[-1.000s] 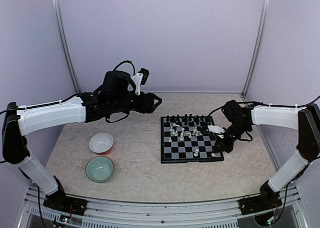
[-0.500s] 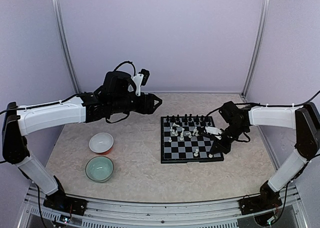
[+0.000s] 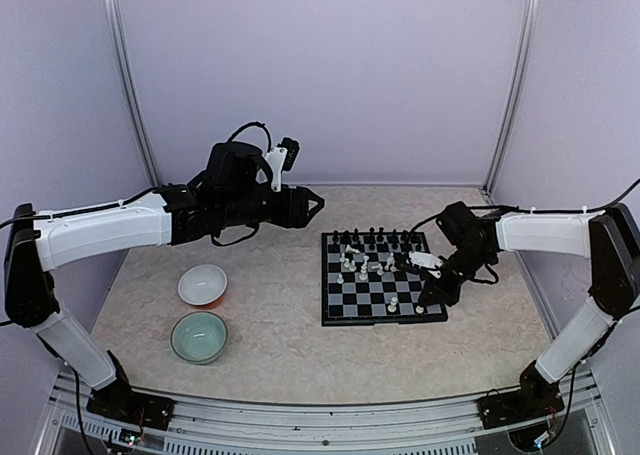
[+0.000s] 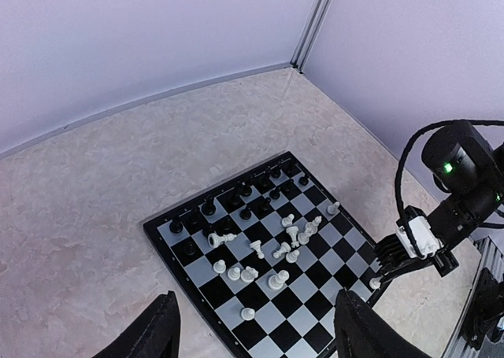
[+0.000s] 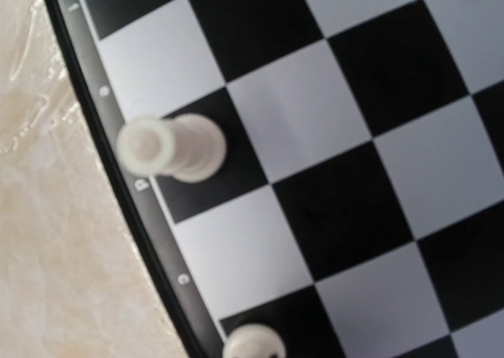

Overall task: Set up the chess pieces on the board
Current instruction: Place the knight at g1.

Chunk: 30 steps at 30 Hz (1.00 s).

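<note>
The board [image 3: 325, 275] lies right of centre on the table. Black chess pieces [image 3: 370, 239] line its far rows, and white chess pieces [image 3: 365, 267] are scattered mid-board, some toppled. My left gripper [image 3: 312, 203] hovers open and empty, high and to the left of the board; in its wrist view the board [image 4: 154, 234] lies below its fingers [image 4: 157, 330]. My right gripper [image 3: 428, 299] is shut and low over the board's near right corner. Its fingers are out of its wrist view, which shows the rim [image 5: 153, 224] and two upright white pieces [image 5: 169, 147] [image 5: 253, 345].
A white bowl [image 3: 203, 284] and a pale green bowl [image 3: 198, 336] stand left of the board. The right arm's cable and elbow [image 4: 461, 165] rise beside the board's right edge. Walls and corner posts close in the back and sides.
My right gripper has shifted slightly left, over the board's near right corner. The white piece at its tips has moved with it. The left arm and the other pieces have not visibly moved.
</note>
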### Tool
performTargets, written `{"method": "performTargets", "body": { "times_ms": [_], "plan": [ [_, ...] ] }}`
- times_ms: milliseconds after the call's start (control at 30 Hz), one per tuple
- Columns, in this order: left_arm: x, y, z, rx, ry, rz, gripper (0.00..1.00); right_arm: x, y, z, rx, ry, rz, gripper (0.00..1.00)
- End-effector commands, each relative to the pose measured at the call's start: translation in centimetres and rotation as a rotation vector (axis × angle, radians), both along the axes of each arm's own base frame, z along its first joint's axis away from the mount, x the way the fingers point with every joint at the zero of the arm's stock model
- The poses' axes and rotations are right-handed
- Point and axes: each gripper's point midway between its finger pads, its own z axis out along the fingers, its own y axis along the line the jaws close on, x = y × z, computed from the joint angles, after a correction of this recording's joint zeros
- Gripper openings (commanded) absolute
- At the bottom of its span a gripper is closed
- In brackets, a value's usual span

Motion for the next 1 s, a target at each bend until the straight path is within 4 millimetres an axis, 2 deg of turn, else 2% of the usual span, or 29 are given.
{"method": "performTargets", "body": {
  "times_ms": [0, 100, 267, 733, 867, 967],
  "plan": [
    [0.0, -0.6, 1.2, -0.004, -0.029, -0.013, 0.66, 0.3, 0.5, -0.3, -0.009, -0.005, 0.005, 0.04],
    [0.0, -0.6, 1.2, -0.003, -0.030, -0.013, 0.67, 0.3, 0.5, -0.4, -0.014, -0.003, 0.006, 0.05],
    [-0.1, -0.7, 1.3, -0.004, -0.031, -0.017, 0.67, 0.2, 0.4, -0.5, -0.025, -0.006, 0.004, 0.14],
    [-0.3, -0.9, 1.1, 0.000, -0.028, -0.022, 0.67, 0.4, 0.6, -0.1, -0.011, -0.015, 0.006, 0.20],
    [-0.4, -1.0, 1.2, 0.001, -0.031, -0.025, 0.67, -0.4, 1.8, 2.0, 0.069, 0.011, 0.052, 0.26],
    [-0.5, -1.0, 1.3, 0.002, -0.033, -0.027, 0.67, 1.2, 2.2, 5.2, 0.133, -0.033, 0.037, 0.27]
  ]
}}
